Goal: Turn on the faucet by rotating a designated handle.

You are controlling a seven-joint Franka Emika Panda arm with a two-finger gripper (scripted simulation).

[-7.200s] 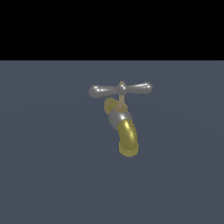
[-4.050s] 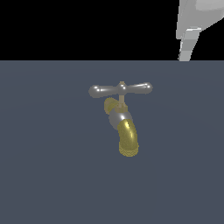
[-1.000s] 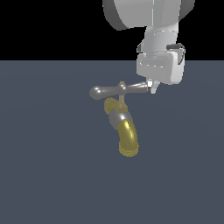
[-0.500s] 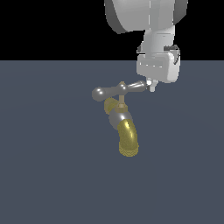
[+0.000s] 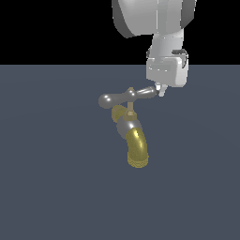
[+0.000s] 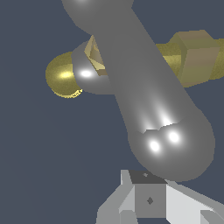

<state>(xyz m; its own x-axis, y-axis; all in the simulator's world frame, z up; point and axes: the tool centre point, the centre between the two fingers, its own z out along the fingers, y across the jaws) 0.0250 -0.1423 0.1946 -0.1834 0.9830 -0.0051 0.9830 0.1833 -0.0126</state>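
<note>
Gripper (image 5: 161, 90), its jaw spread impossible to tell, presses the handle (image 5: 127, 96) end; the bar has swung askew since a moment ago, so the faucet (image 5: 132, 136) is turning on.

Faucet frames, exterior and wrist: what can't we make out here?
- Claw opening: exterior view, hidden under the wrist body; wrist view cuts the fingers at the edge.
- Claw-to-handle contact: too small to tell.
</note>
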